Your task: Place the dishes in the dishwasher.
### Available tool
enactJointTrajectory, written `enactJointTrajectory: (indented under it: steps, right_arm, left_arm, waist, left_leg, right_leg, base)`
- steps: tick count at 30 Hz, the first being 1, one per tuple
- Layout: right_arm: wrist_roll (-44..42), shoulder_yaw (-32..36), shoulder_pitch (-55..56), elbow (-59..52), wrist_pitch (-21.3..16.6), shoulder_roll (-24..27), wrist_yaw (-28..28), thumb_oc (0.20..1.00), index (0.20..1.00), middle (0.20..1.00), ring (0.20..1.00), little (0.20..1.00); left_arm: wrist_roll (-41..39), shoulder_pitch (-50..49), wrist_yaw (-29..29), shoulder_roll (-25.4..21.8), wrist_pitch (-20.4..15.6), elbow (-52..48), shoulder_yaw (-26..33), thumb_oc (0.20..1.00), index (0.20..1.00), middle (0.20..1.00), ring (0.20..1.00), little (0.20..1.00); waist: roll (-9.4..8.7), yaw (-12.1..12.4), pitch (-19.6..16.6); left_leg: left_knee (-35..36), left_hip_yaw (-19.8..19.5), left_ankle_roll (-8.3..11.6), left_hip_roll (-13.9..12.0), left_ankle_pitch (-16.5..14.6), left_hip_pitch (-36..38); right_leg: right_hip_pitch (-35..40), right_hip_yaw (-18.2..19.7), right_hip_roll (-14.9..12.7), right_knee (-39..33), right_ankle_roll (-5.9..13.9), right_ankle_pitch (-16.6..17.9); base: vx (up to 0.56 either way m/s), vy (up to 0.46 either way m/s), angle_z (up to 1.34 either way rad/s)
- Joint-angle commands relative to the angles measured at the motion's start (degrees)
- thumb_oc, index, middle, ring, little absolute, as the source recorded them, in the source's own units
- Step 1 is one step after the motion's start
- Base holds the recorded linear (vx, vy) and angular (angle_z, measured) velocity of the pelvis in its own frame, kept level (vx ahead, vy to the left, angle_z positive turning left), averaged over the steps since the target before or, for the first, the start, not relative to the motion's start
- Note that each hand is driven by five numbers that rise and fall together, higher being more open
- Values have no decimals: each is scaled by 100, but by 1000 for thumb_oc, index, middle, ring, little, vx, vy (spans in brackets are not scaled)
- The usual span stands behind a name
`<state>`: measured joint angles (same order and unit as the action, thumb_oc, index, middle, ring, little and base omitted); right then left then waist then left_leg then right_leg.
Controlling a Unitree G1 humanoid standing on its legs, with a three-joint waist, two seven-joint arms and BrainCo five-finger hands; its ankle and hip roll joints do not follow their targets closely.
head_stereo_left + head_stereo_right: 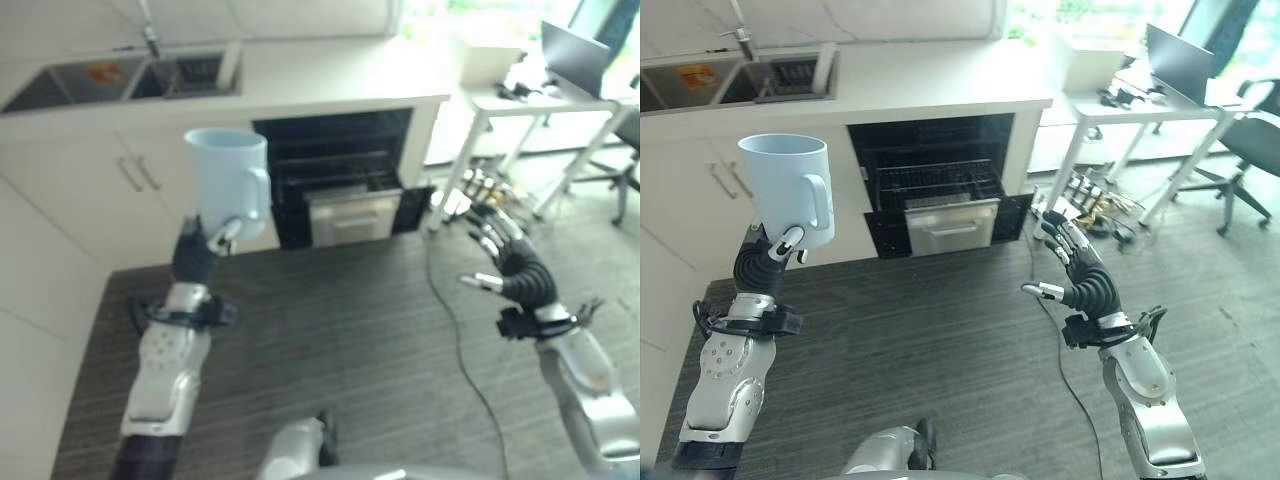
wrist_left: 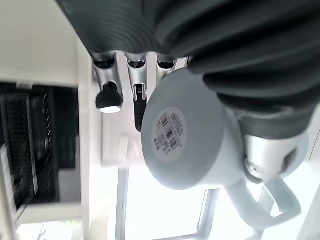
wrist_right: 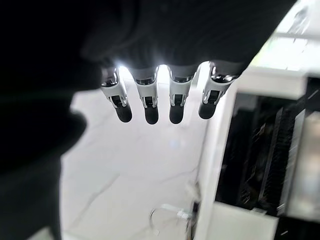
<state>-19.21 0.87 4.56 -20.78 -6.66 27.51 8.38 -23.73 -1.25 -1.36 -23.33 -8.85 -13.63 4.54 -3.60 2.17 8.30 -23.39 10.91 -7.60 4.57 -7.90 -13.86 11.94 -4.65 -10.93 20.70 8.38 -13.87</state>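
Note:
A pale blue mug [image 1: 228,180] stands upright in the air, handle toward the right, held from below by my left hand [image 1: 198,255]. In the left wrist view the fingers [image 2: 109,89] and thumb curl round the mug [image 2: 185,140], whose labelled base faces the camera. The open dishwasher [image 1: 335,165] sits under the white counter, straight ahead past the mug, with its wire rack [image 1: 940,180] and steel-fronted door [image 1: 350,212] pulled out. My right hand [image 1: 1085,275] is raised at the right, to the right of the dishwasher, with its fingers [image 3: 150,102] straight and nothing in it.
A double sink [image 1: 120,80] is set in the counter [image 1: 330,70] at the far left, above white cabinet doors [image 1: 140,175]. A white table [image 1: 540,100] with a laptop [image 1: 580,60] stands at the far right, an office chair [image 1: 1250,150] beside it. Dark carpet [image 1: 340,340] lies before the dishwasher.

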Motion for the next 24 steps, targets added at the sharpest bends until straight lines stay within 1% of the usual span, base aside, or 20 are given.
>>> enactJointTrajectory:
  steps: [1, 2, 3, 4, 5, 6, 7, 8, 9, 10, 11, 12, 13, 15, 16, 17, 18, 19, 22, 24]
  right_arm:
    - [-53, 106, 59, 115, -179, 25, -118, 1000, 1000, 1000, 1000, 1000]
    - [-18, 80, 48, 126, -186, -24, -110, 1000, 1000, 1000, 1000, 1000]
    - [10, 63, 37, 103, -164, -69, -93, 1000, 1000, 1000, 1000, 1000]
    - [33, 48, 63, 84, -169, -119, -39, 1000, 1000, 1000, 1000, 1000]
    - [33, 47, 73, 78, -168, -125, -12, 1000, 1000, 1000, 1000, 1000]
    - [80, -30, 84, 102, -191, -151, 23, 1000, 1000, 1000, 1000, 1000]
    - [144, -106, 53, 153, -216, -168, 28, 1000, 1000, 1000, 1000, 1000]
    - [224, -178, -18, 294, -312, -129, 25, 1000, 1000, 1000, 1000, 1000]
    - [190, -173, -41, 302, -323, -109, 20, 1000, 1000, 1000, 1000, 1000]
    - [164, -164, -67, 316, -358, -103, 3, 1000, 1000, 1000, 1000, 1000]
    - [157, -174, -95, 334, -394, -94, -25, 1000, 1000, 1000, 1000, 1000]
    - [114, -177, -135, 361, -447, -80, -51, 1000, 1000, 1000, 1000, 1000]
    - [86, -226, -260, 340, -373, -106, -134, 1000, 1000, 1000, 1000, 1000]
    - [104, -262, -220, 246, -304, -143, -165, 1000, 1000, 1000, 1000, 1000]
    - [101, -272, -182, 212, -288, -149, -171, 1000, 1000, 1000, 1000, 1000]
    - [55, -275, -108, 199, -316, -123, -192, 1000, 1000, 1000, 1000, 1000]
    - [41, -291, -71, 189, -346, -112, -217, 1000, 1000, 1000, 1000, 1000]
    - [52, -318, -70, 183, -343, -104, -284, 1000, 1000, 1000, 1000, 1000]
    - [1, -318, -97, 109, -257, -42, -359, 1000, 1000, 1000, 1000, 1000]
    - [2, -282, -100, 48, -196, -16, -332, 1000, 1000, 1000, 1000, 1000]
  left_arm:
    - [-40, -331, 91, -237, -164, -502, 169, 200, 200, 200, 200, 200]
    - [-38, -319, 121, -231, -142, -478, 161, 200, 200, 200, 200, 200]
    - [11, -324, 143, -209, -131, -484, 147, 200, 200, 200, 200, 200]
    - [57, -338, 162, -198, -136, -471, 148, 200, 200, 200, 200, 200]
    - [65, -342, 170, -194, -137, -466, 152, 200, 200, 200, 200, 200]
    - [78, -325, 161, -206, -130, -444, 142, 200, 200, 200, 200, 200]
    - [85, -276, 149, -204, -125, -404, 129, 200, 200, 200, 200, 200]
    - [41, -118, 165, -220, -100, -319, 126, 200, 200, 200, 200, 200]
    - [35, -37, 175, -227, -60, -328, 126, 200, 200, 200, 200, 200]
    - [62, 32, 169, -228, -61, -324, 103, 200, 200, 200, 200, 200]
    - [76, 64, 145, -238, -73, -327, 82, 200, 200, 200, 200, 200]
    - [101, 87, 103, -250, -98, -343, 48, 200, 200, 200, 200, 200]
    - [178, 98, -47, -282, -82, -411, -68, 200, 200, 200, 200, 200]
    - [194, 34, -73, -305, -98, -450, -108, 200, 200, 200, 200, 200]
    - [183, -19, -68, -333, -123, -467, -105, 200, 200, 200, 200, 200]
    - [162, -99, -15, -368, -157, -493, -79, 200, 200, 200, 200, 200]
    - [199, -122, -24, -366, -158, -527, -90, 200, 200, 200, 200, 200]
    - [176, -136, -59, -400, -136, -583, -108, 200, 200, 200, 200, 200]
    - [41, -239, -56, -410, -112, -655, -43, 200, 200, 200, 200, 200]
    - [-24, -353, -22, -390, -99, -744, 24, 200, 200, 200, 200, 200]
  waist:
    - [173, 101, -372]
    - [145, 95, -391]
    - [150, 65, -393]
    - [226, -4, -376]
    - [250, -27, -359]
    - [372, -110, -279]
    - [408, -130, -228]
    - [379, -140, -142]
    - [352, -140, -94]
    - [334, -161, -19]
    - [294, -193, 53]
    - [213, -241, 147]
    - [69, -384, 283]
    - [59, -440, 312]
    - [43, -445, 309]
    - [14, -446, 295]
    - [0, -440, 255]
    - [-19, -435, 188]
    - [-6, -517, 55]
    - [61, -623, -53]
  left_leg:
    - [620, -438, 878, -824, 175, -119]
    - [620, -460, 808, -732, 135, -77]
    - [620, -491, 748, -667, 74, 8]
    - [620, -553, 696, -657, -9, 133]
    - [620, -575, 682, -653, -32, 172]
    - [620, -643, 651, -683, -110, 338]
    - [620, -642, 654, -702, -136, 410]
    - [620, -700, 710, -670, -149, 478]
    - [620, -724, 737, -664, -169, 514]
    - [620, -745, 765, -684, -208, 577]
    - [620, -750, 794, -681, -263, 640]
    - [620, -715, 837, -678, -361, 722]
    - [620, -696, 885, -651, -614, 952]
    - [620, -770, 876, -671, -752, 1112]
    - [620, -811, 866, -673, -828, 1189]
    - [620, -868, 868, -681, -917, 1287]
    - [620, -875, 901, -711, -944, 1312]
    - [620, -863, 976, -798, -985, 1371]
    - [620, -914, 1108, -949, -1124, 1705]
    - [620, -985, 1212, -1095, -1207, 1970]
  right_leg:
    - [-631, -70, 324, -351, 167, 256]
    - [-549, -81, 322, -351, 235, 590]
    - [-514, -133, 335, -351, 290, 1020]
    - [-553, -168, 447, -130, 326, 1483]
    - [-651, -152, 476, 56, 329, 1559]
    - [-1188, -149, 588, 847, 273, 1626]
    - [-1502, -251, 536, 992, 200, 1567]
    - [-1628, -508, 394, 577, 86, 1338]
    - [-1599, -632, 297, 176, 74, 1316]
    - [-1618, -757, 193, -205, 71, 1364]
    - [-1746, -779, 49, -351, 83, 1391]
    - [-2055, -697, -205, -351, 125, 1341]
    - [-2854, -176, -596, -351, 337, 1486]
    - [-3148, 32, -663, -351, 395, 1509]
    - [-3183, 41, -688, -351, 410, 1558]
    - [-3196, 42, -720, -351, 457, 1522]
    - [-3173, 20, -748, -351, 481, 1483]
    - [-3093, -19, -753, -351, 521, 1517]
    - [-2979, -54, -641, -351, 517, 1535]
    - [-2965, -33, -468, -351, 435, 1526]
  base:
    - [157, 222, 28]
    - [182, 255, 23]
    - [199, 271, 12]
    - [154, 225, 17]
    - [147, 243, 29]
    - [102, 185, 19]
    - [166, 127, 14]
    - [142, -33, 11]
    - [148, -142, 20]
    - [78, -176, 36]
    - [72, -242, 34]
    - [238, -515, 51]
    - [317, -553, 29]
    - [319, -409, 18]
    - [299, -359, 42]
    - [281, -416, 48]
    - [285, -534, 51]
    - [216, -482, 48]
    - [216, -393, 30]
    - [225, -365, -22]
